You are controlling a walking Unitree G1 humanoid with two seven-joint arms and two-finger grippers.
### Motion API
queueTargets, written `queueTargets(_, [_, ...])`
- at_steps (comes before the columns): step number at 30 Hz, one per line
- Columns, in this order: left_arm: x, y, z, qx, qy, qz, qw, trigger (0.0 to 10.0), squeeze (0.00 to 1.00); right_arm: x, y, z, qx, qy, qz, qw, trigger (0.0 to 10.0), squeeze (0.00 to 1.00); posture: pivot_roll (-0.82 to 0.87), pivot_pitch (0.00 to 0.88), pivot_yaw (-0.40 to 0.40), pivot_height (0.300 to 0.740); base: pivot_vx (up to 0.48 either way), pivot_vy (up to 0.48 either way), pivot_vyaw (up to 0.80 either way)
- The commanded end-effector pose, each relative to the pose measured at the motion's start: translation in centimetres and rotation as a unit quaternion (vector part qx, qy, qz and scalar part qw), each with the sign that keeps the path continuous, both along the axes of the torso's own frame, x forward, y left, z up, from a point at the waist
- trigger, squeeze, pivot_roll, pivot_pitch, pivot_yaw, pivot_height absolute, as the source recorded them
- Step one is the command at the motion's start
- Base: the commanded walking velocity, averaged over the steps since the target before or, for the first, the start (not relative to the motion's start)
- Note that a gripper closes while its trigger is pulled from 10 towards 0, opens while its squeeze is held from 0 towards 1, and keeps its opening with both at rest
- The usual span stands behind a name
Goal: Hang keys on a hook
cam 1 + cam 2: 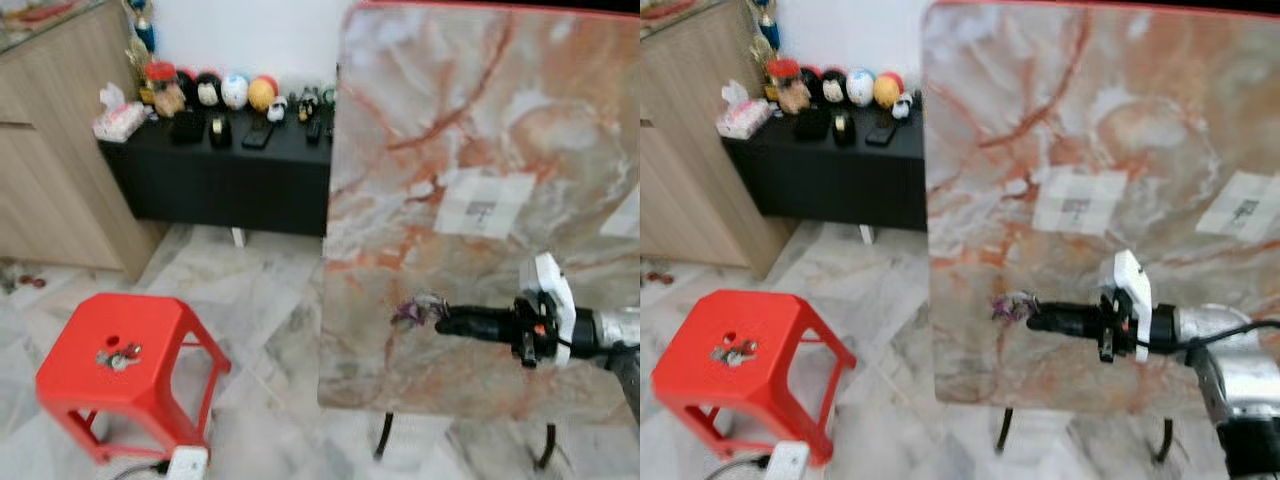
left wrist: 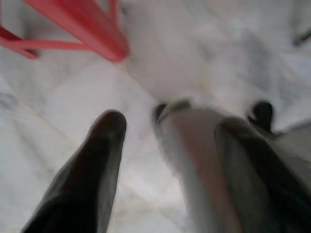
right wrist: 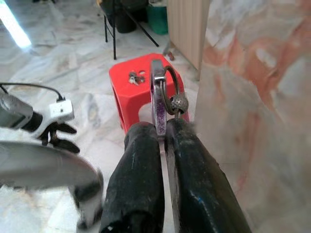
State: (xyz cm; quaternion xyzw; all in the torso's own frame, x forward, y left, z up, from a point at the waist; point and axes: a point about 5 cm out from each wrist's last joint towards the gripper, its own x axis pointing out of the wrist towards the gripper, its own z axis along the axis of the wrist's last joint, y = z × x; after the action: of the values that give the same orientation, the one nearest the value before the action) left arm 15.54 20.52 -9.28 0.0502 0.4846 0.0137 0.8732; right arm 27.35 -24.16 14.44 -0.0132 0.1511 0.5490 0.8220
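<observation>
My right gripper (image 1: pixel 440 322) reaches out level towards an upright marble-patterned board (image 1: pixel 480 150). It is shut on a bunch of keys (image 1: pixel 420 310) with a purple clip. In the right wrist view the metal ring and a small round bell (image 3: pixel 178 103) stick out past the black fingertips (image 3: pixel 141 133), close to the board's face (image 3: pixel 252 97). Whether the keys touch the board cannot be told. My left gripper (image 2: pixel 170 124) hangs low over the marble floor, fingers (image 2: pixel 97 160) spread apart with nothing between them.
A red plastic stool (image 1: pixel 120 385) stands on the floor at the left with a small metal item (image 1: pixel 118 355) on its seat. The white camera housing on my left gripper shows by it. Behind are a black low cabinet (image 1: pixel 220 180) with ornaments and a wooden cabinet (image 1: pixel 50 150). The board rests on black legs (image 1: pixel 383 435).
</observation>
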Motion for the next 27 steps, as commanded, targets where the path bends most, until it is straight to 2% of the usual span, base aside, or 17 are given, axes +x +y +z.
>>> queueTargets(1, [-0.5, 0.5, -0.1, 0.01, 0.011, -0.01, 1.0, 10.0, 0.0, 0.3, 0.4, 0.7, 0.007, -0.018, 0.006, 1.0, 10.0, 0.0, -0.14, 0.064, -0.055, 0.74, 0.0, -0.39, 0.0])
queueTargets(3, [-0.5, 0.4, -0.1, 0.01, 0.011, -0.009, 1.0, 10.0, 0.0, 0.4, 0.5, 0.8, 0.008, -0.019, 0.008, 1.0, 10.0, 0.0, -0.13, 0.064, -0.056, 0.74, 0.0, -0.39, 0.0])
queueTargets(14, [-0.5, 0.4, -0.1, 0.009, 0.006, -0.003, 1.0, 10.0, 0.0, 1.3, 1.9, 1.3, 0.022, -0.045, 0.011, 0.999, 10.0, 0.0, -0.13, 0.064, -0.058, 0.74, 0.0, 0.0, 0.0])
queueTargets(20, [-0.5, 0.5, -0.1, 0.01, 0.005, -0.002, 1.0, 10.0, 0.0, 2.4, 3.5, 2.5, 0.049, -0.077, 0.018, 0.996, 10.0, 0.0, -0.14, 0.058, -0.058, 0.74, 0.0, 0.0, 0.0])
queueTargets(27, [-0.5, 0.4, -0.1, 0.009, 0.004, -0.003, 1.0, 10.0, 0.0, 3.0, 5.1, 2.9, 0.061, -0.089, 0.041, 0.993, 10.0, 0.0, -0.13, 0.052, -0.058, 0.74, 0.0, 0.0, 0.0])
